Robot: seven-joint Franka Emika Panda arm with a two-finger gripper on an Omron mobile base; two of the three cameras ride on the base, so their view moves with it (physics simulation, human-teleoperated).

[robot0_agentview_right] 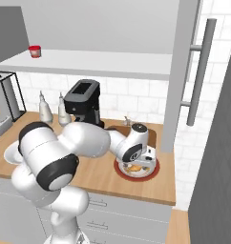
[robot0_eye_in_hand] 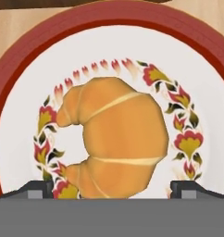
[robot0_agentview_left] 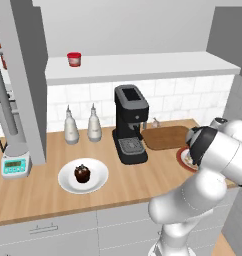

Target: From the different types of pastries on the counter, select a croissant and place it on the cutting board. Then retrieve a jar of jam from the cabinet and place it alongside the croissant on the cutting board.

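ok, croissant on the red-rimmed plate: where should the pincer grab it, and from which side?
Take the croissant across its thick middle, from straight above, where the pincer hangs now. It lies flat on the plate, so only a top approach is free. The fingertips already sit wide on either side of the belly; the thin horns would likely slip.

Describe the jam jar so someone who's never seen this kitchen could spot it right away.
Start at the black coffee machine on the counter, then look up to the long white shelf. Near its left end stands the jar of jam, small, squat and red, alone up there, unlike the two grey-white bottles below.
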